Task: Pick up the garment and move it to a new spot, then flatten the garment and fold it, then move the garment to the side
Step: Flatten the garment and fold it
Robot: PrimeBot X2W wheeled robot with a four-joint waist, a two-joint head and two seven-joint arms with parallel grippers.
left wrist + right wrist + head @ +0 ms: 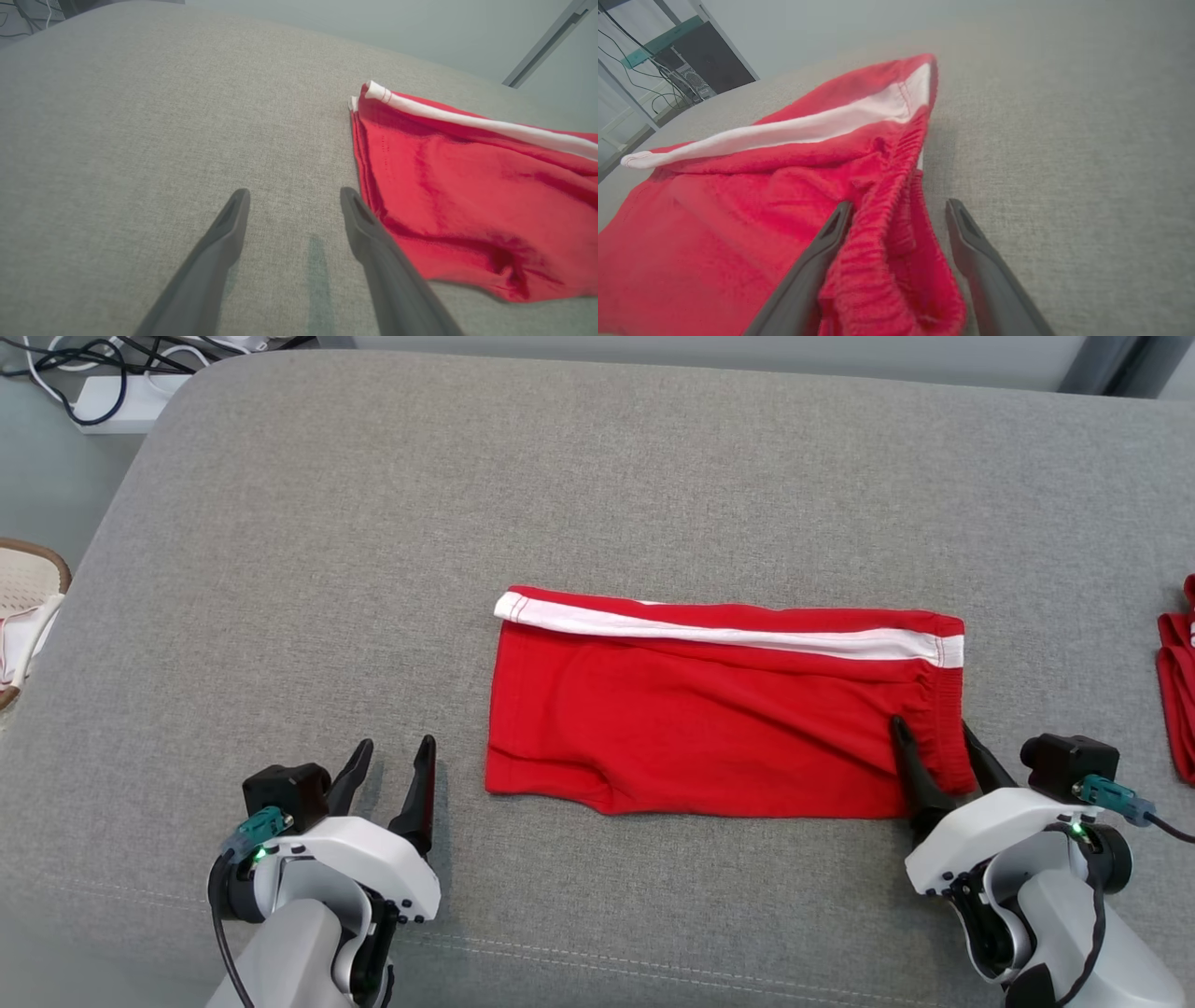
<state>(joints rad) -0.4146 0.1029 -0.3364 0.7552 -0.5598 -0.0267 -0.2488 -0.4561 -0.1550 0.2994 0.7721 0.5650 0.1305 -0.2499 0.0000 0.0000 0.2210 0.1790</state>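
The garment (709, 709) was soft red knit cloth, matt all over, with a smooth white band (728, 635) just as dull along its far edge. Between the right gripper's (931, 723) jaws the waistband (887, 261) was ribbed and puckered, rougher than the rest. Under the left gripper's (397, 742) jaws lay the cushion (597, 476), a coarse grey weave, matt. The fingers (219, 252) looked like dark matt plastic, and the housings (359, 859) behind them were smooth white plastic with a slight sheen.
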